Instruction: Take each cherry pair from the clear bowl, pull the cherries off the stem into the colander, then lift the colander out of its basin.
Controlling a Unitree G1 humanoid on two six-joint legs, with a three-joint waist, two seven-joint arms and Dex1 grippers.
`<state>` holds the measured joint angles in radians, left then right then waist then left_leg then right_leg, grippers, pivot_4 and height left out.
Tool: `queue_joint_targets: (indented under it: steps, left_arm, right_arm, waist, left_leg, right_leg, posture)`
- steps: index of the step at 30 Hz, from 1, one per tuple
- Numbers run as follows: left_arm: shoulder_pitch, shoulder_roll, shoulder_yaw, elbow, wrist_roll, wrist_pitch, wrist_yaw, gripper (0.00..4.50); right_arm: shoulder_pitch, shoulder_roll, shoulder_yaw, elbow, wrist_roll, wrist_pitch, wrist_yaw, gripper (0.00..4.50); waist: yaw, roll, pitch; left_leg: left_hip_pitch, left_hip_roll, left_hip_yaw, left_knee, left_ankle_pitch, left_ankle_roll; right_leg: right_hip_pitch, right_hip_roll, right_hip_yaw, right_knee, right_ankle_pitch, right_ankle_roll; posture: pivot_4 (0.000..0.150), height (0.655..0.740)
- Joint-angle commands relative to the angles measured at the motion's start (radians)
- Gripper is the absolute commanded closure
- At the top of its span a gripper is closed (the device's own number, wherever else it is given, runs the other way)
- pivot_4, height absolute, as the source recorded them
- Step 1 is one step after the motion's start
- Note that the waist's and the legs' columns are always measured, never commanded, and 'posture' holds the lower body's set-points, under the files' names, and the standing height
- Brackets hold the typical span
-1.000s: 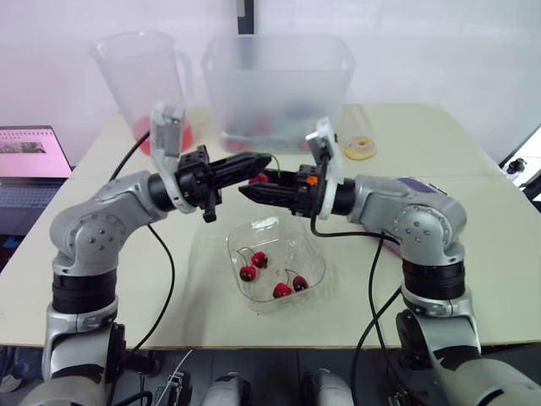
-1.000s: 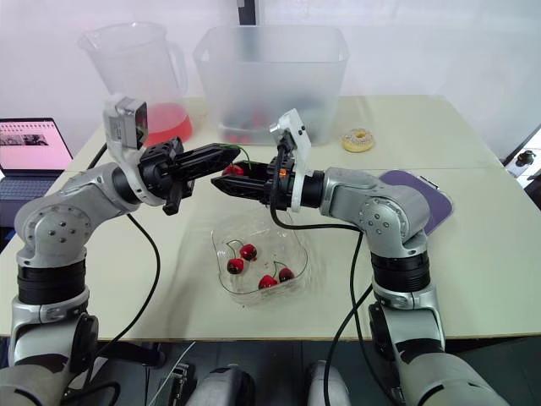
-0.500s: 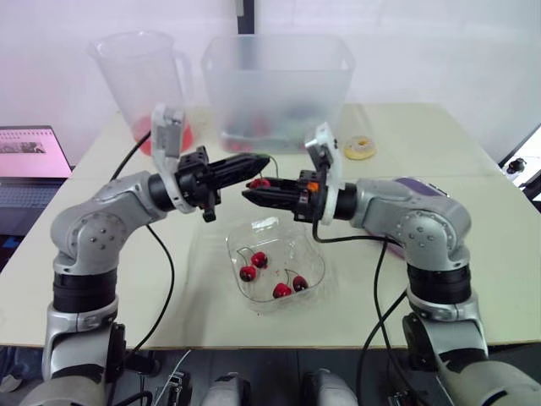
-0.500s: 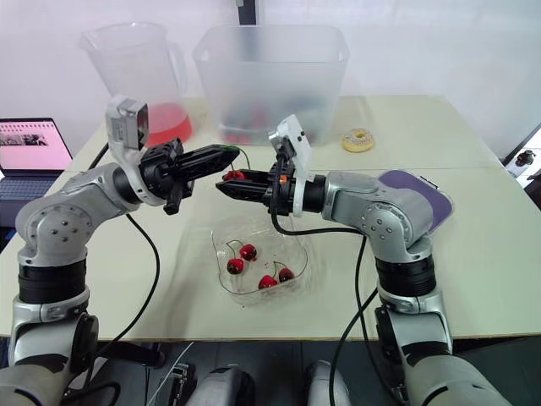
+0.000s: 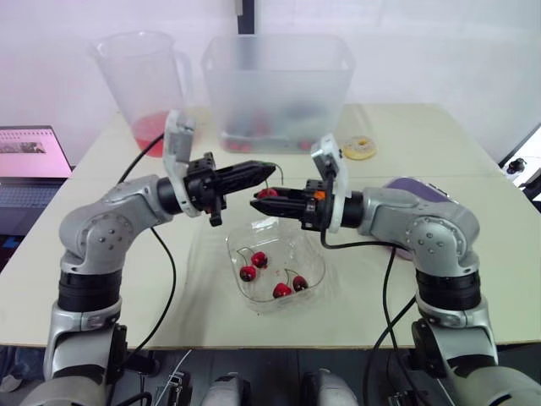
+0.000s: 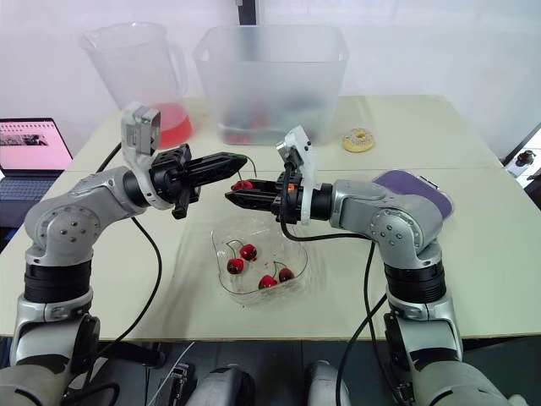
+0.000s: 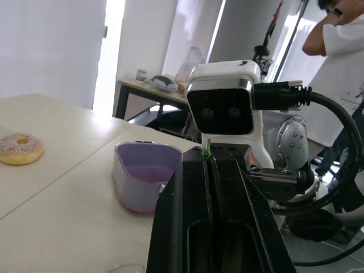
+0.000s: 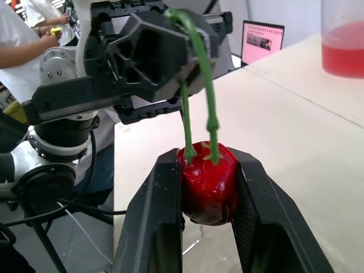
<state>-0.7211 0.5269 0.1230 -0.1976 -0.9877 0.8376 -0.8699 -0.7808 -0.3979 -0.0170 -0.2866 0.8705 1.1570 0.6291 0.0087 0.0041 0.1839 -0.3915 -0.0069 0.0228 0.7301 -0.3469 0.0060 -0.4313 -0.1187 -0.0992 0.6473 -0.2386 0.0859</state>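
Note:
A cherry hangs above the clear bowl [image 5: 314, 254], held between both grippers. My right gripper [image 5: 259, 201] is shut on the red cherry [image 8: 207, 182], which sits between its fingers [image 8: 153, 216]. The green stem [image 8: 196, 85] runs up to my left gripper [image 5: 267, 167], which is shut on the stem's top end [image 7: 207, 151]. Several more cherries [image 5: 273, 275] lie in the bowl below. The frosted basin [image 5: 279, 85] stands behind, with faint red shapes showing through its wall.
A clear pitcher [image 5: 139, 80] with red liquid stands at the back left, a laptop [image 5: 30, 161] at the far left. A doughnut [image 5: 360, 148] lies right of the basin and a purple cup [image 7: 145, 176] by my right arm. A person [image 7: 341, 23] stands beyond the table.
My right gripper has come down and slightly right with the cherry. The left gripper has edged right with the stem, so the stem now stretches between them.

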Motion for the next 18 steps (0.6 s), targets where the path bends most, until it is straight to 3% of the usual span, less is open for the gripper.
queue_joint_targets:
  steps: [1, 13, 18]
  left_arm:
    - [-0.038, -0.003, 0.039, -0.02, -0.012, -0.037, -0.001, 4.5]
    - [-0.038, -0.008, 0.038, -0.025, -0.014, -0.037, 0.005, 4.5]
    - [-0.031, -0.004, 0.042, -0.03, -0.015, -0.038, 0.006, 4.5]
  right_arm:
    - [0.022, -0.011, 0.018, 0.033, 0.005, 0.089, -0.039, 3.82]
    - [0.015, -0.027, -0.018, 0.036, 0.019, 0.114, -0.048, 3.82]
    - [-0.011, -0.156, -0.104, 0.03, 0.02, 0.074, 0.017, 3.82]
  waist:
    - [0.001, 0.0, 0.0]
    - [0.001, 0.0, 0.0]
    - [0.005, 0.0, 0.0]
  left_leg:
    - [0.0, 0.0, 0.0, 0.0, 0.0, 0.0]
    - [0.0, 0.0, 0.001, 0.0, 0.0, 0.0]
    - [-0.001, 0.0, 0.0, 0.0, 0.0, 0.0]
  right_leg:
    - [0.0, 0.0, 0.0, 0.0, 0.0, 0.0]
    - [-0.001, 0.0, 0.001, 0.0, 0.0, 0.0]
    - [-0.001, 0.0, 0.001, 0.0, 0.0, 0.0]
  posture:
    - [0.15, 0.6886]
    - [0.15, 0.6886]
    - [0.15, 0.6886]
